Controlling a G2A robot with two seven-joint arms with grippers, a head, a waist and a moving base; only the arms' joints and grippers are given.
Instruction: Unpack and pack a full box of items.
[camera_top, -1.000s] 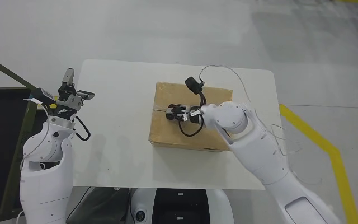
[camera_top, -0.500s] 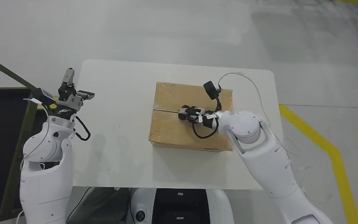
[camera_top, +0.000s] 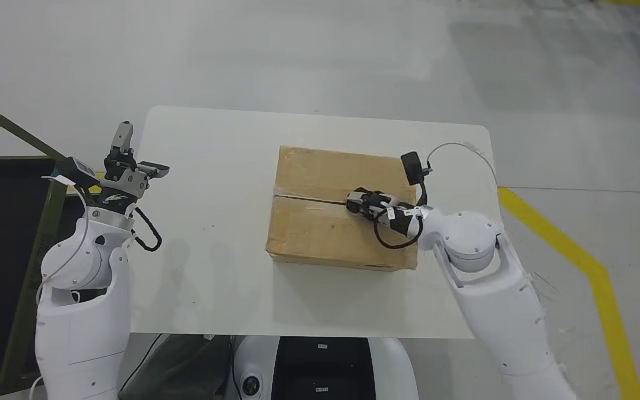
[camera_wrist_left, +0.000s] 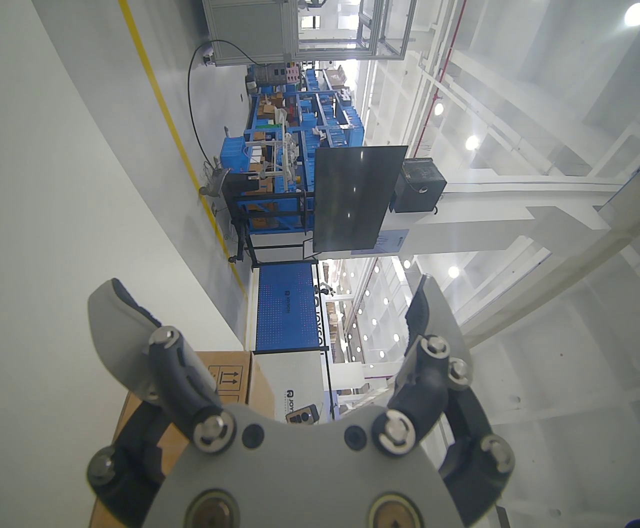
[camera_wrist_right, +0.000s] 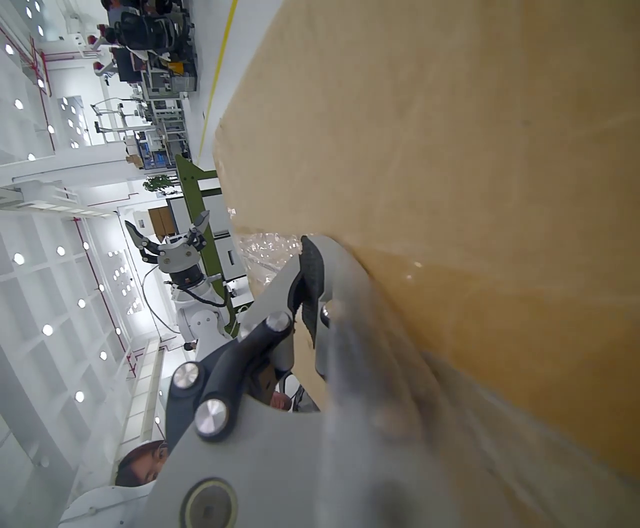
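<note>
A closed cardboard box (camera_top: 320, 235) lies at the middle of the white table (camera_top: 210, 260). My right gripper (camera_top: 353, 201) rests on the box's top at the seam, towards its right end, with fingers pointing left. In the right wrist view the box (camera_wrist_right: 450, 150) sits right against the right gripper (camera_wrist_right: 327, 265), which looks shut on a crinkled strip of clear tape (camera_wrist_right: 265, 245) lifting from the lid. My left gripper (camera_top: 140, 150) is held up over the table's left edge, open and empty, fingers spread wide (camera_wrist_left: 267, 290). The left gripper (camera_wrist_right: 167, 222) also shows far off.
A dark panel (camera_top: 20, 230) stands off the table's left side. A thin cable (camera_top: 455, 150) loops over the table's right edge near the right arm. A yellow floor line (camera_top: 560, 250) runs to the right. Bare table surrounds the box.
My right gripper has slid to the right along the box's seam, from near the left end to right of the middle. The left arm has stayed still.
</note>
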